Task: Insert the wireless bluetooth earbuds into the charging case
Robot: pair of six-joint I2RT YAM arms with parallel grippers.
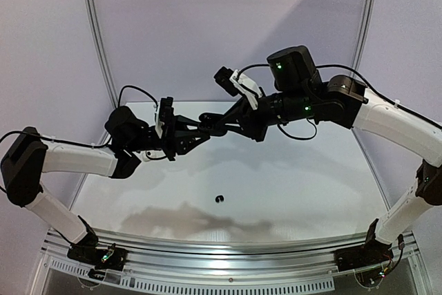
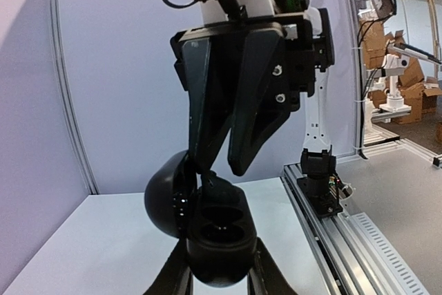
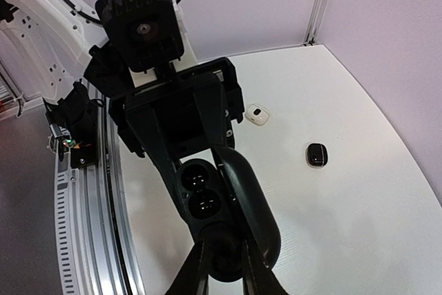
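Note:
My left gripper (image 2: 219,276) is shut on a black charging case (image 2: 219,240), held in the air with its lid (image 2: 164,198) hinged open. The case's two wells (image 3: 199,190) show only small glints. My right gripper (image 3: 222,269) comes down onto the case's end. Its jaws are partly open and still closing, and whether there is a black earbud between them is hard to tell against the black case. In the top view both grippers meet above the table (image 1: 297,191) at the case (image 1: 209,124). A black earbud (image 1: 219,199) lies on the table below.
In the right wrist view a small white pebble-like case (image 3: 257,115) and a small black one (image 3: 317,154) lie on the white table. The slotted metal rail (image 3: 83,226) runs along the table's near edge, with the left arm's base (image 3: 72,126) on it.

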